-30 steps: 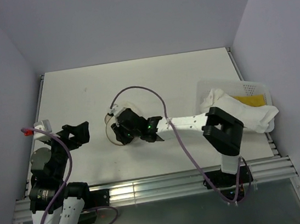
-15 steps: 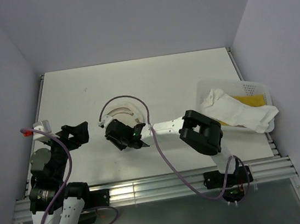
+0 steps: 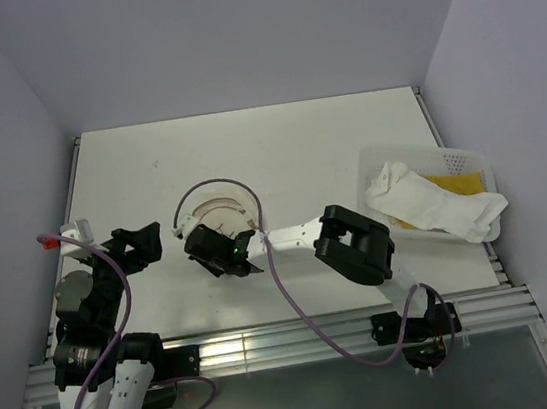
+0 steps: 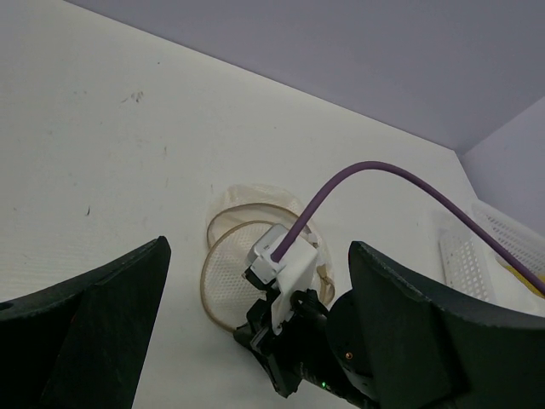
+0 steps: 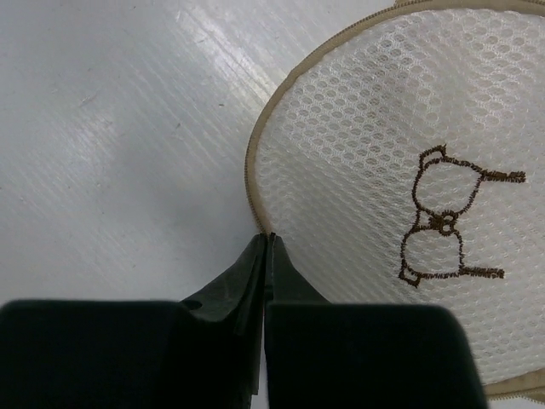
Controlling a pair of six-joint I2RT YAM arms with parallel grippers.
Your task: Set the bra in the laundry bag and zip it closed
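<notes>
The laundry bag (image 3: 216, 210) is a round white mesh pouch with a tan zip rim, lying flat mid-table; its embroidered face fills the right wrist view (image 5: 375, 153). My right gripper (image 3: 198, 247) is low at the bag's near-left edge, its jaws pressed together with the tips (image 5: 268, 237) pinching the tan rim. The bra (image 3: 457, 183) shows as a mustard-yellow patch in the white basket (image 3: 469, 157) at the right, mostly under a white cloth (image 3: 434, 198). My left gripper (image 3: 123, 246) hovers open at the near left, well clear of the bag (image 4: 226, 273).
The right arm's purple cable (image 3: 216, 185) loops over the bag. Purple walls close in the table on three sides. The right arm's forearm (image 3: 298, 234) stretches across the table's near middle.
The right arm has come down to the bag, and its jaws have closed at the bag's near-left rim. The left arm has stayed put.
</notes>
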